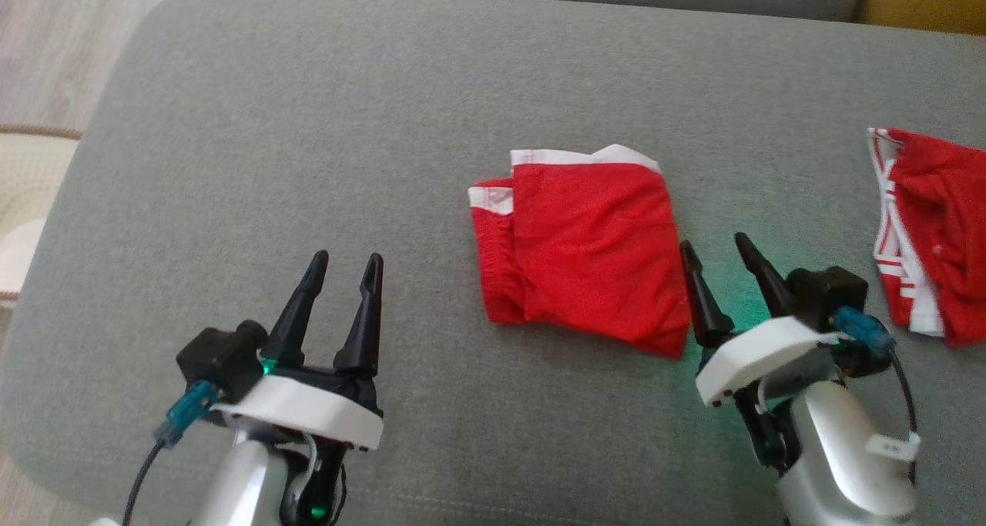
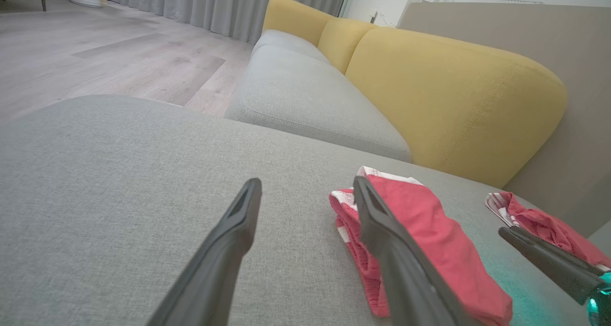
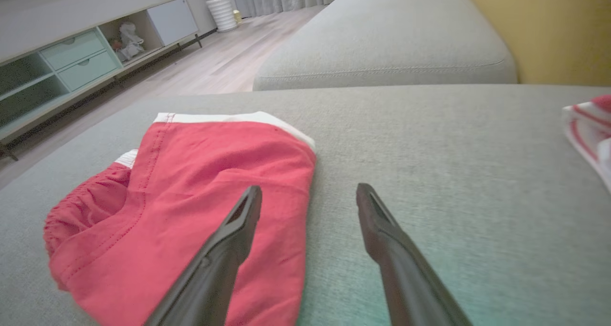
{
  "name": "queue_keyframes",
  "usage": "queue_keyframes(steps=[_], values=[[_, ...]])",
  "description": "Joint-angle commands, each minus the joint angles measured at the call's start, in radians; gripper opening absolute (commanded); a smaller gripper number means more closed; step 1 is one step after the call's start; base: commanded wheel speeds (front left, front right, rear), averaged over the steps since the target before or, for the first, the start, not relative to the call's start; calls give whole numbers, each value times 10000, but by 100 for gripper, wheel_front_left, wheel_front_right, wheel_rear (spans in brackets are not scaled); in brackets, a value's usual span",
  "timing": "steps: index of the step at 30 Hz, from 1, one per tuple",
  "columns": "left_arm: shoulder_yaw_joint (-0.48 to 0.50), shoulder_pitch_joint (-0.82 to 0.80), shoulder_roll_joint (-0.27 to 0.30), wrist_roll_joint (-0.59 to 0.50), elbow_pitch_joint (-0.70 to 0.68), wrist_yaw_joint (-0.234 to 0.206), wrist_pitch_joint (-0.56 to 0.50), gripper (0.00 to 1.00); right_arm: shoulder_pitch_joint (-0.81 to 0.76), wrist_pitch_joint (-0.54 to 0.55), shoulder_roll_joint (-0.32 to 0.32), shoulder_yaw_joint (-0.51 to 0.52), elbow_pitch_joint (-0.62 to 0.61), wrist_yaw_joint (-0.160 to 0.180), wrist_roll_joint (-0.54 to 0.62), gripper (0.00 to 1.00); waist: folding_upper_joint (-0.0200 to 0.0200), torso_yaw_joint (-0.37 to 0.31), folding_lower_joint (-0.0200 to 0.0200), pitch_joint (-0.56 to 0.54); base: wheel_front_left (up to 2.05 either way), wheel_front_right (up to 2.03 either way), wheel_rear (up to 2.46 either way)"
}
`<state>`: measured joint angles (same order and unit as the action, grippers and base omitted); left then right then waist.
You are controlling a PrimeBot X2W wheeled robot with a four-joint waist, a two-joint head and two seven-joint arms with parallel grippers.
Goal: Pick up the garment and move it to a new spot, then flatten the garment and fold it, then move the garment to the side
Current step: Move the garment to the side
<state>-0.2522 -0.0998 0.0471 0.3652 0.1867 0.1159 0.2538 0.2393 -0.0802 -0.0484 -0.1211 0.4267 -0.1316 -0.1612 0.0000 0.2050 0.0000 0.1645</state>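
Grey woven sofa cushion (image 1: 269,125) spreads under both arms. Across the wooden floor, a low cabinet with pale-green drawers (image 3: 71,61) has an open compartment holding a small whitish figure (image 3: 126,39). A folded red mesh garment with white waistband (image 1: 585,249) lies flat mid-cushion. A second red, white-striped garment (image 1: 932,233) lies crumpled well to its right. The right gripper (image 1: 715,242), fingers spread and empty, hovers at the folded garment's right edge. The left gripper (image 1: 347,258), likewise spread, is well apart on its left.
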Motion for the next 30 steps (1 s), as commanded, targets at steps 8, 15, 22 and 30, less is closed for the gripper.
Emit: queue_keyframes(steps=[8, 15, 22, 30], values=[[117, -477, 31, 44, -210, 76, 80, 100, 1279, 338, -19, -525, 1758, 9, -588, 100, 0, 646, 0, 321, 0, 0, 0], [214, -535, 31, 40, -211, 81, 80, 100, 1903, 258, -18, -1097, 2902, 9, -613, 0, 0, 628, 0, 434, 0, 0, 0], [351, -581, 31, -18, -251, 67, 80, 100, 2533, -662, -252, -1459, 3011, 9, 1122, 0, 0, 44, 0, 472, 0, 0, 0], [484, -747, 31, -113, -400, 94, 80, 100, 3048, -933, -1807, -2253, 1677, 9, 2994, 0, 0, -1210, 0, 592, 0, 0, 0]])
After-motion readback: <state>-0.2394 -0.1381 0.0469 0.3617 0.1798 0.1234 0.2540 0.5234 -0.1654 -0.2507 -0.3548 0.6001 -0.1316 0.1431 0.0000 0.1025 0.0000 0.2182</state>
